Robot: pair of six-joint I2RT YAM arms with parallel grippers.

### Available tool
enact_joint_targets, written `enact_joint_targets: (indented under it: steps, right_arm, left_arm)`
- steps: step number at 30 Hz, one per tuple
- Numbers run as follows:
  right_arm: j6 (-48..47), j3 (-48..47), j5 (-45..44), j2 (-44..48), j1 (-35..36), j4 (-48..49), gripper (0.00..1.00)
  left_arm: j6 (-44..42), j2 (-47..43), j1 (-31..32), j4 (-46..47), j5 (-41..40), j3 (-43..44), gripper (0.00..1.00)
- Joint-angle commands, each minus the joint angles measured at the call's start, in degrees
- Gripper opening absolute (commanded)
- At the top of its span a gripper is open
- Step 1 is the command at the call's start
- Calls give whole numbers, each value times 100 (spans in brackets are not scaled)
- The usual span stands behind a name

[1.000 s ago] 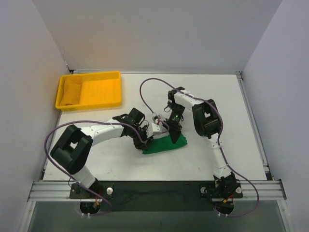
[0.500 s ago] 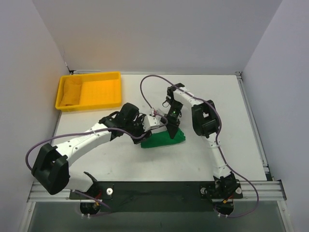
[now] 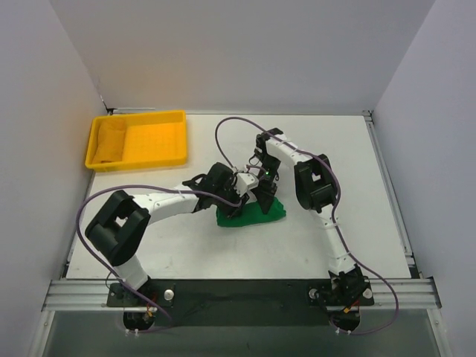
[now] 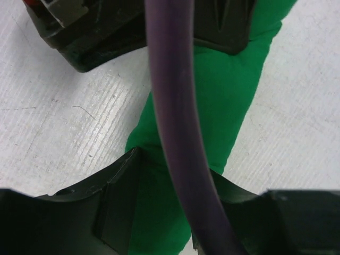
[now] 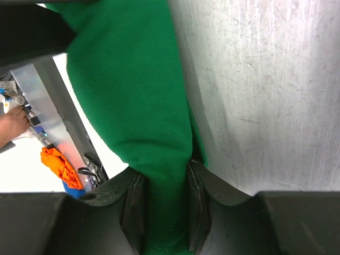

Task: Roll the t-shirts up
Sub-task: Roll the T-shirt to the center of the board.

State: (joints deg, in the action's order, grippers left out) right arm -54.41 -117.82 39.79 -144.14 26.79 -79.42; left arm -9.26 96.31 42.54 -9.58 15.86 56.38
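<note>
The bright green t-shirt (image 3: pixel 253 214) lies bunched into a short roll on the white table, at its middle. My left gripper (image 3: pixel 236 199) is at the roll's left end. In the left wrist view the green fabric (image 4: pixel 223 95) fills the gap between its fingers (image 4: pixel 109 199), so it is shut on the t-shirt. My right gripper (image 3: pixel 265 198) stands over the roll's right part. In the right wrist view its gripper (image 5: pixel 162 204) pinches a fold of the t-shirt (image 5: pixel 127 90). The two grippers are almost touching.
A yellow tray (image 3: pixel 160 141) stands at the back left with a yellow cloth (image 3: pixel 110 140) in its left end. A purple cable (image 4: pixel 170 106) crosses the left wrist view. Purple cables loop from both arms above the table.
My left gripper has moved right along the roll toward the right gripper, and its elbow has swung back in. The t-shirt has stayed about as long but shifted slightly away from the arms' bases.
</note>
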Motion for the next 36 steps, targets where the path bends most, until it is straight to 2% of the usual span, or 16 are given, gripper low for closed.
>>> enact_joint_targets:
  steps: [1,2,3,5,6,16,19,22,24,25,26,27,29,30,32,36]
  right_arm:
    - [-78,92,-903,-370,81,-540,22]
    - [-70,110,-912,-352,90,-514,25]
    - [-52,128,-912,-300,81,-461,39]
    - [27,312,-885,-177,46,-260,74]
    - [27,399,-755,-81,-41,-189,100]
    - [1142,1655,714,2756,-1603,1109,100]
    - [2265,2876,182,4101,-2053,3597,100]
    - [2655,4088,-295,5270,-2055,5210,100]
    - [3205,4973,-1171,5858,-1722,6013,100]
    - [4732,5162,-1584,5897,-1616,6678,100]
    - [5434,5138,-1301,5827,-1667,6554,100]
    - [5841,4903,-324,5357,-1894,6257,92]
    - [6932,5800,1174,5517,-2211,7766,49]
    - [6953,6084,1163,5937,-2204,8218,36]
    - [6664,6315,996,6029,-2116,8066,0]
    - [7040,6903,1232,6003,-2099,8258,0]
  left_arm:
    - [433,414,-79,343,-346,181,42]
    - [451,449,-106,343,-312,154,42]
    - [408,467,-106,352,-285,119,41]
    - [346,476,-106,396,-259,14,40]
    - [363,450,-106,396,-224,-4,40]
    - [-32,274,-89,352,58,-83,40]
    - [-50,257,-62,413,93,-136,41]
    - [-76,265,-18,440,75,-154,41]
    - [-94,248,8,440,110,-171,41]
    - [-94,248,17,422,111,-180,41]
    - [-85,248,0,422,119,-189,41]
    - [-68,248,8,440,128,-206,41]
    - [-41,239,8,431,146,-233,41]
    - [11,239,8,457,154,-241,42]
    - [47,239,8,484,224,-268,42]
    - [126,318,17,484,277,-207,42]
